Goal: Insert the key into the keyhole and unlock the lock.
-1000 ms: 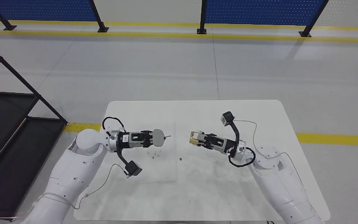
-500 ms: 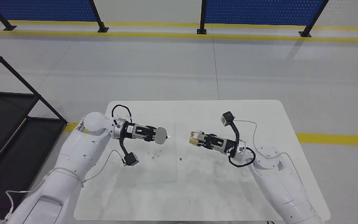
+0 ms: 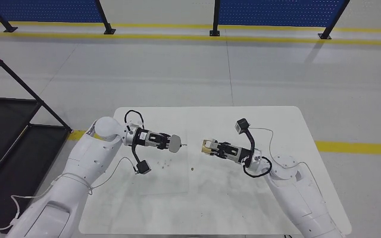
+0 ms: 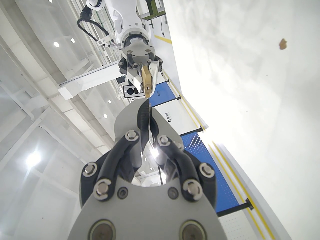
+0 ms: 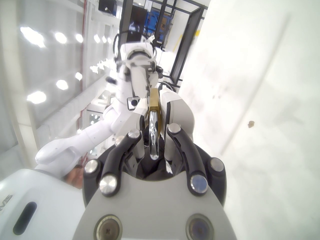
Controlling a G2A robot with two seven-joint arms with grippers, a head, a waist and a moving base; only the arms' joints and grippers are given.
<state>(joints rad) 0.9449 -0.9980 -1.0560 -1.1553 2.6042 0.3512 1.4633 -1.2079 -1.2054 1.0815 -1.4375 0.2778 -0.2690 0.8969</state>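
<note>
My left gripper [image 3: 175, 143] is held above the white table [image 3: 297, 131], shut on a small key [image 3: 183, 143] whose thin blade points toward the padlock. In the left wrist view the key's head [image 4: 144, 116] is pinched between the fingers [image 4: 162, 123]. The brass padlock [image 3: 208, 146] is a short gap to the right of it, gripped by my right gripper [image 3: 212, 147], its keyhole end [image 4: 147, 86] facing the key. In the right wrist view the padlock's chrome shackle [image 5: 153, 131] lies between the right gripper's fingers [image 5: 177, 111]. Key tip and padlock are apart.
A small brown crumb [image 3: 191, 169] lies on the table below the gap between the grippers. A black metal rack [image 3: 24, 131] stands off the table's left side. Blue barrier panels [image 3: 274, 11] line the floor far behind.
The left arm has carried the key to the right, closing the gap toward the padlock, and its elbow has shifted back. The right arm and padlock have stayed put.
</note>
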